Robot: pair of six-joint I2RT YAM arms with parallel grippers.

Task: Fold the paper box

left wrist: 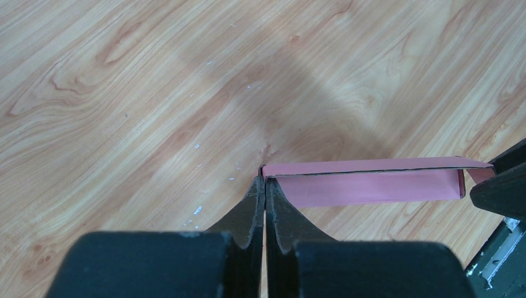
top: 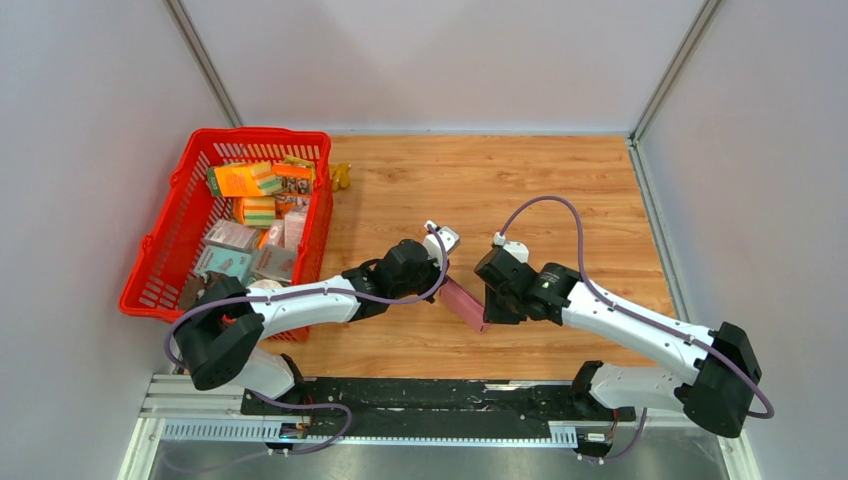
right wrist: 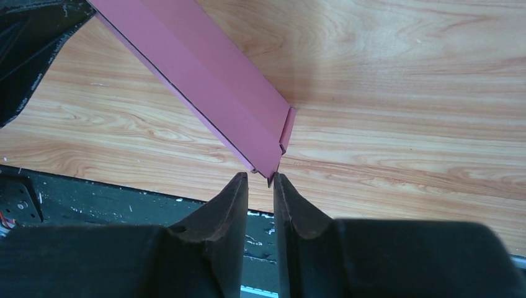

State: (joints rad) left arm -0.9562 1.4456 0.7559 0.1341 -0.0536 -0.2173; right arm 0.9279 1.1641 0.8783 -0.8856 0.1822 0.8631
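Note:
The pink paper box (top: pixel 464 303) is held as a long, shallow, part-folded strip above the wood table between my two grippers. My left gripper (top: pixel 444 274) is at its far end. In the left wrist view the left gripper (left wrist: pixel 265 182) is shut, with a thin edge of the box's end pinched at its tips, and the box (left wrist: pixel 372 181) runs off to the right. My right gripper (top: pixel 490 312) is at the near end. In the right wrist view the right gripper (right wrist: pixel 260 180) stands narrowly open, and the corner of the box (right wrist: pixel 211 74) just reaches between its tips.
A red plastic basket (top: pixel 165 250) with several printed packages stands at the left. A small yellow object (top: pixel 341 177) lies beside it. The black mounting rail (top: pixel 430 395) runs along the table's near edge, on the near side of the right gripper.

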